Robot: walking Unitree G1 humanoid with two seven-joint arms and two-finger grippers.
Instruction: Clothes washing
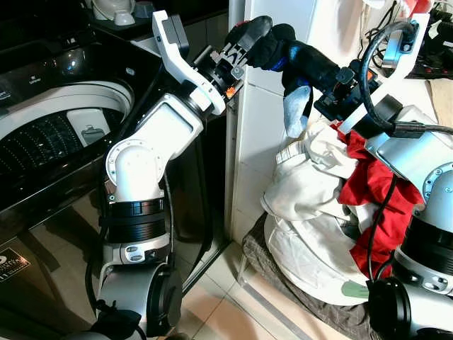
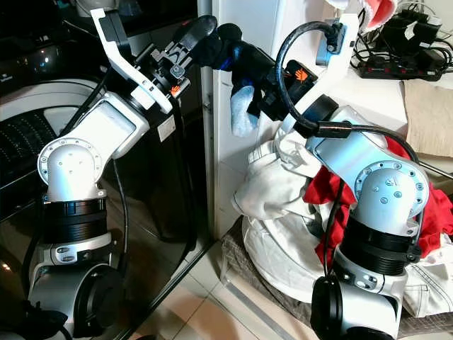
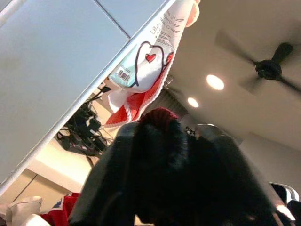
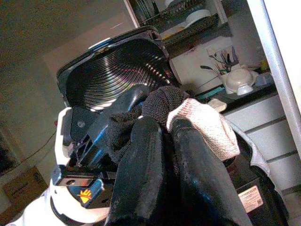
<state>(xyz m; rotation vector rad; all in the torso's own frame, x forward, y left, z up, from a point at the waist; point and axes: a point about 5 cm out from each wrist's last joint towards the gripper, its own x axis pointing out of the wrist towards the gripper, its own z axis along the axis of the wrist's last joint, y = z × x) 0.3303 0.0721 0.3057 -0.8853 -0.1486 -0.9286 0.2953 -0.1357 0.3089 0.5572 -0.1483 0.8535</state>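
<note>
You see a ceiling fan (image 3: 272,68) beside two lit recessed ceiling lights (image 3: 215,82) | a power strip (image 2: 405,69) with tangled black cables on the counter | a dish rack (image 4: 188,19) holding bowls above a dark shelf | pale floor tiles (image 1: 212,297).

Floor: pale tiles (image 1: 212,297)
Wall: white tiled pillar (image 1: 265,120)
Ceiling: dark fan (image 3: 273,68), two round lights (image 3: 215,82)

Home laundry corner: washing machine (image 1: 49,134), clothes heap (image 1: 318,212)

Both arms raised, left tool (image 1: 249,39) open, right tool (image 1: 320,76) clamped closed.
</note>
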